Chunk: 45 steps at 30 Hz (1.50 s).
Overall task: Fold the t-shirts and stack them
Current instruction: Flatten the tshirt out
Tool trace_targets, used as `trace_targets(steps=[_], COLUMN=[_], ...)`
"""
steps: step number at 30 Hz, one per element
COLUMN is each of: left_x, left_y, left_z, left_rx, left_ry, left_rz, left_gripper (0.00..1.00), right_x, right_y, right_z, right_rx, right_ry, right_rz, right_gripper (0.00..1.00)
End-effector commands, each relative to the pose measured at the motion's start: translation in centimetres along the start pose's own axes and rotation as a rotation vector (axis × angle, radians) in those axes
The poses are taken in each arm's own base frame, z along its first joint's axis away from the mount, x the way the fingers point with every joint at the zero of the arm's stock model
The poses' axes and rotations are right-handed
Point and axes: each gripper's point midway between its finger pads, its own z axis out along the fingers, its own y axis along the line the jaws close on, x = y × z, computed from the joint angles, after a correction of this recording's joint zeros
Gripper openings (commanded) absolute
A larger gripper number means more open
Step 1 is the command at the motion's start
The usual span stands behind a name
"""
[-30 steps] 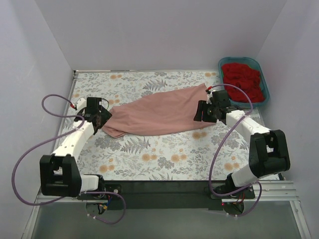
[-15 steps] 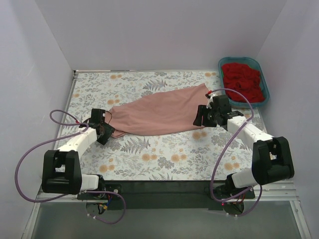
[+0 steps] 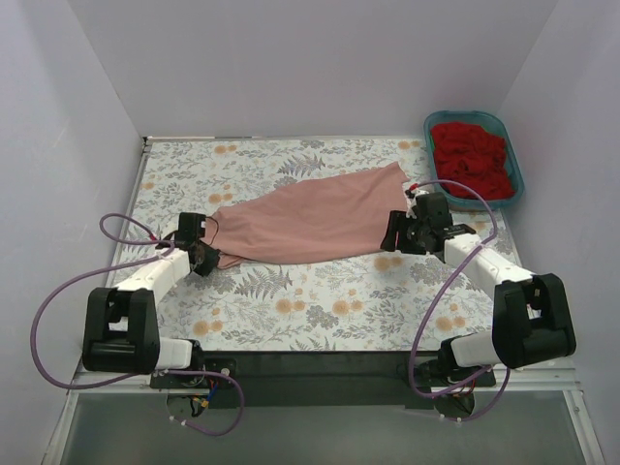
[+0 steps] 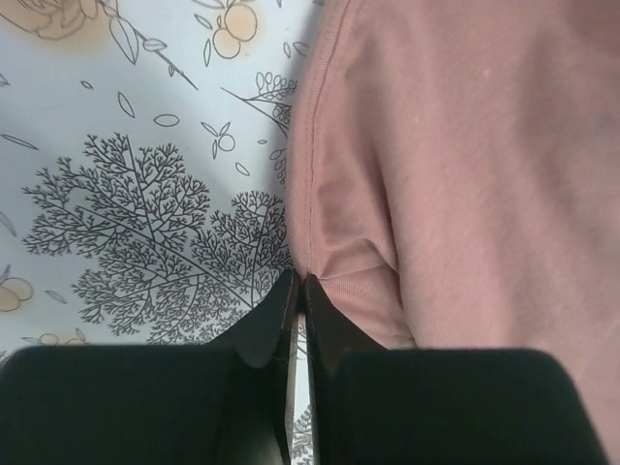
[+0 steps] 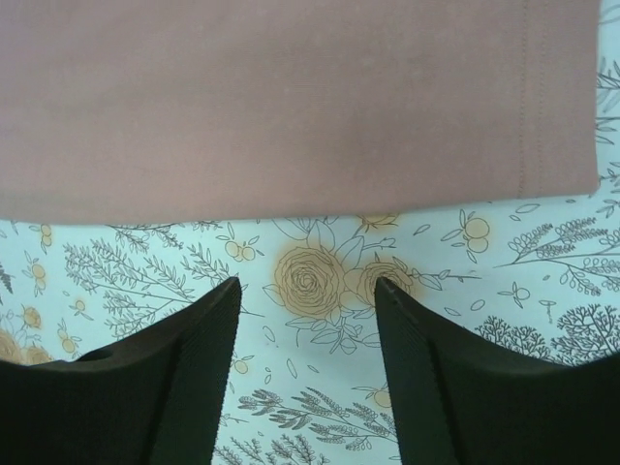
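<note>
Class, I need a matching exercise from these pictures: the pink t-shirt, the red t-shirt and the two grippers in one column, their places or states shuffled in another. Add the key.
Things
1. dusty salmon-pink cloth t-shirt
2. bright red cloth t-shirt
3. left gripper
4. right gripper

Places or states
A. open over the grey-and-orange floral cloth, just short of a hem
B. bunched inside the teal oval plastic tub
C. shut, pinching a pink cloth edge
D. lying stretched between the two grippers

Pairs: 1-D, 2-B, 3-C, 4-A
</note>
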Motion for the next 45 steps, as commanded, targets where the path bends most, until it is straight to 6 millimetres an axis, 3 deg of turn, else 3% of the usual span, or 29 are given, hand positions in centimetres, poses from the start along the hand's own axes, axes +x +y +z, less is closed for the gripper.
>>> trace_targets(steps=[1, 7, 12, 17, 24, 27, 29, 30, 31, 34, 35, 36, 41, 43, 45], left_x=[-2.9, -6.5, -6.5, -6.7, -7.1, -7.3, -8.0, -8.3, -8.7, -11.4, -12.4, -13.8, -17.3, -17.9, -17.9], left_y=[-1.2, -1.7, -1.3, -1.2, -1.9, -2.4, -2.7, -2.7, -2.8, -2.8, -2.1, -2.8, -2.6, -2.5, -3.5], left_z=[-2.6, -7.9, -10.4, -12.3, -13.2, -13.4, -13.9, -14.2, -14.6, -17.0, -17.7, -19.7, -25.3, -25.9, -24.9], left_rx=[0.050, 0.093, 0.128, 0.151, 0.173, 0.180, 0.177, 0.173, 0.170, 0.129, 0.083, 0.100, 0.097, 0.090, 0.103], left_ry=[-0.122, -0.261, -0.265, -0.275, -0.278, -0.280, -0.300, -0.312, -0.328, -0.431, -0.472, -0.521, -0.685, -0.718, -0.713], left_rz=[0.029, 0.147, 0.209, 0.228, 0.239, 0.239, 0.238, 0.236, 0.232, 0.203, 0.197, 0.182, 0.159, 0.191, 0.221], left_gripper=[0.00, 0.00, 0.00, 0.00, 0.00, 0.00, 0.00, 0.00, 0.00, 0.00, 0.00, 0.00, 0.00, 0.00, 0.00], right_x=[-1.2, -1.4, -1.4, -1.2, 0.8, 1.3, 1.0, 0.4, 0.1, -1.8, -2.0, -3.2, -7.8, -9.2, -9.6], right_y=[-1.7, -6.6, -8.4, -7.3, -6.3, -6.6, -6.9, -7.0, -7.1, -7.4, -7.7, -7.7, -7.8, -7.2, -6.6], right_z=[-0.5, -1.1, -0.7, 0.5, 2.5, 3.2, 3.5, 3.6, 3.6, 2.7, 2.3, 1.2, -3.6, -5.1, -5.2], right_rx=[0.084, 0.251, 0.242, 0.141, 0.068, 0.076, 0.085, 0.089, 0.092, 0.109, 0.129, 0.135, 0.204, 0.190, 0.162], right_ry=[-0.075, -0.124, -0.121, -0.094, -0.015, 0.002, -0.004, -0.013, -0.019, -0.065, -0.070, -0.112, -0.263, -0.311, -0.310], right_rz=[0.063, 0.196, 0.305, 0.370, 0.442, 0.450, 0.447, 0.443, 0.435, 0.413, 0.410, 0.401, 0.344, 0.324, 0.312], right_gripper=[0.67, 0.68, 0.67, 0.65, 0.62, 0.54, 0.40, 0.36, 0.24, 0.01, 0.01, 0.01, 0.01, 0.01, 0.01])
